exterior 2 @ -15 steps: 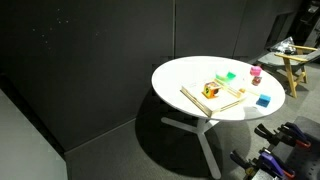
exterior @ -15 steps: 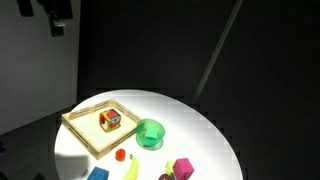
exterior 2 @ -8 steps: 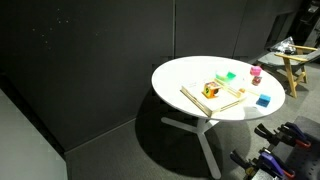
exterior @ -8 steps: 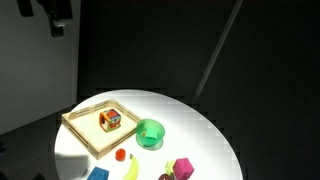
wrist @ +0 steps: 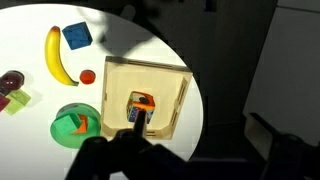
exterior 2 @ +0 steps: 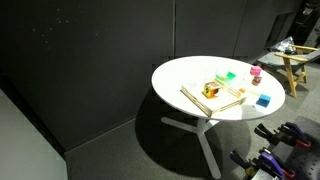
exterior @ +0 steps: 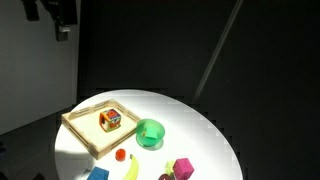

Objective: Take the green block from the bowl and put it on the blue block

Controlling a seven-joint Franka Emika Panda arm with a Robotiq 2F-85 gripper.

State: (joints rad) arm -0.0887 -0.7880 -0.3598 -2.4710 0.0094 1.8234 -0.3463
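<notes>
At the near edge of the round white tabletop [exterior: 195, 130], in an exterior view, sat the small light blue block [exterior: 97, 174], partly cut off by the lower border. A yellow banana [exterior: 132, 170] lay just beside it. Further along that same edge a dark red object [exterior: 165, 177], too small to identify, sat next to a pink cube [exterior: 183, 167]. A little in from the edge lay a small red ball [exterior: 120, 155]. Toward the middle of the tabletop stood the round bright green bowl [exterior: 150, 132]. Just beside it was a square, shallow wooden tray [exterior: 85, 132] holding an orange multicoloured cube [exterior: 110, 120]. The wrist view looked down on the same layout and showed the small bright green block [wrist: 78, 124] lying inside the green bowl. There it was well apart from the blue block, which sat beyond the banana near the tabletop's edge. Farthest off, the dark Robotiq gripper [exterior: 64, 30] hung high above the tabletop on the tray's side, clear of every object. Its jaws were only dark silhouettes in the exterior view and along the bottom of the wrist view. They stood wide apart.
</notes>
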